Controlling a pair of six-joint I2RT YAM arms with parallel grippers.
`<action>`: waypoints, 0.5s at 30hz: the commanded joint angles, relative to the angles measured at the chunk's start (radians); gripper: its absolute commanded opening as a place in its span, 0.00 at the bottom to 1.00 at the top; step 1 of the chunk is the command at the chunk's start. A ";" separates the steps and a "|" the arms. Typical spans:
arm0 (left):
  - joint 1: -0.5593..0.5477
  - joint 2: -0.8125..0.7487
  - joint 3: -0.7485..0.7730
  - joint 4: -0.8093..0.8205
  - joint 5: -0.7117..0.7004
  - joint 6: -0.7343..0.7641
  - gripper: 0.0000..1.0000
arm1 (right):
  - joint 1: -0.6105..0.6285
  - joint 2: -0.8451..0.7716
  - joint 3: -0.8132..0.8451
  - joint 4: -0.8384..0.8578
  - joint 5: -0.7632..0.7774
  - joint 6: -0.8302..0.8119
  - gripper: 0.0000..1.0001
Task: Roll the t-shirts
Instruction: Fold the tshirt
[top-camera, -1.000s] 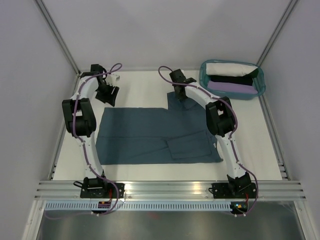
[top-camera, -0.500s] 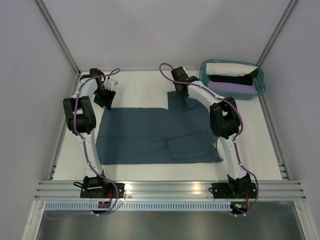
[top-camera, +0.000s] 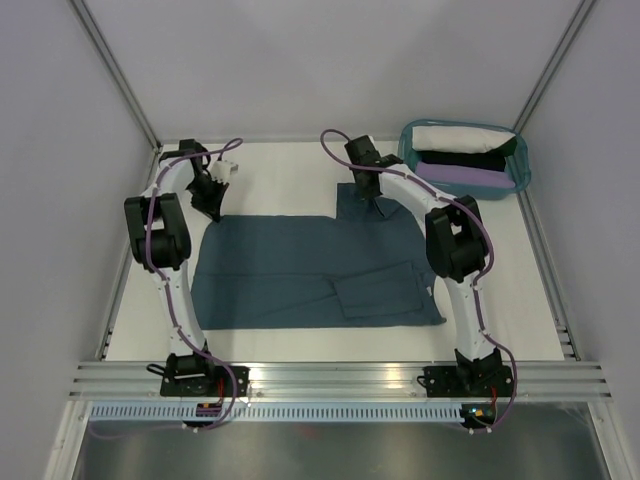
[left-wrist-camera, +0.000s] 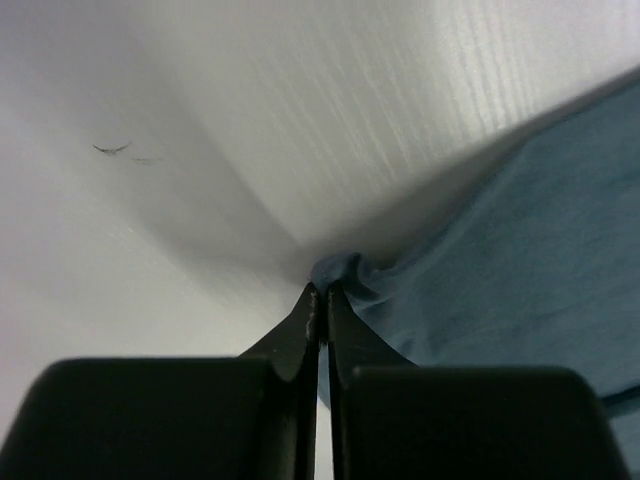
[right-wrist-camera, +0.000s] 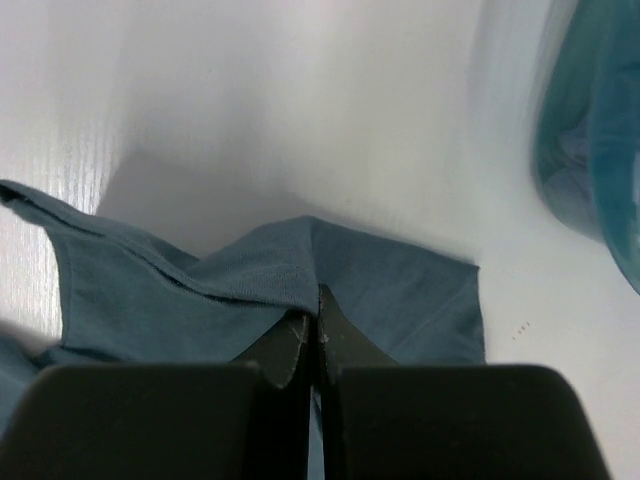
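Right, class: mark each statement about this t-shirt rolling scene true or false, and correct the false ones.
1. The blue t-shirt lies spread on the table. True.
2. The left end effector hangs open over bare table. False: it is shut on the shirt's corner.
3. The right end effector pinches the shirt's far edge. True.
4. The basket is empty. False: it holds a white bundle, a black bundle and a lilac bundle.
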 joint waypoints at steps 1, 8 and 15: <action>0.002 -0.110 -0.010 -0.002 0.082 0.037 0.02 | 0.001 -0.134 -0.030 -0.011 0.073 -0.013 0.00; 0.002 -0.258 -0.124 0.081 -0.006 0.096 0.02 | 0.013 -0.355 -0.340 -0.011 0.134 0.050 0.00; -0.002 -0.411 -0.329 0.211 -0.102 0.141 0.02 | 0.075 -0.518 -0.518 -0.076 0.222 0.102 0.00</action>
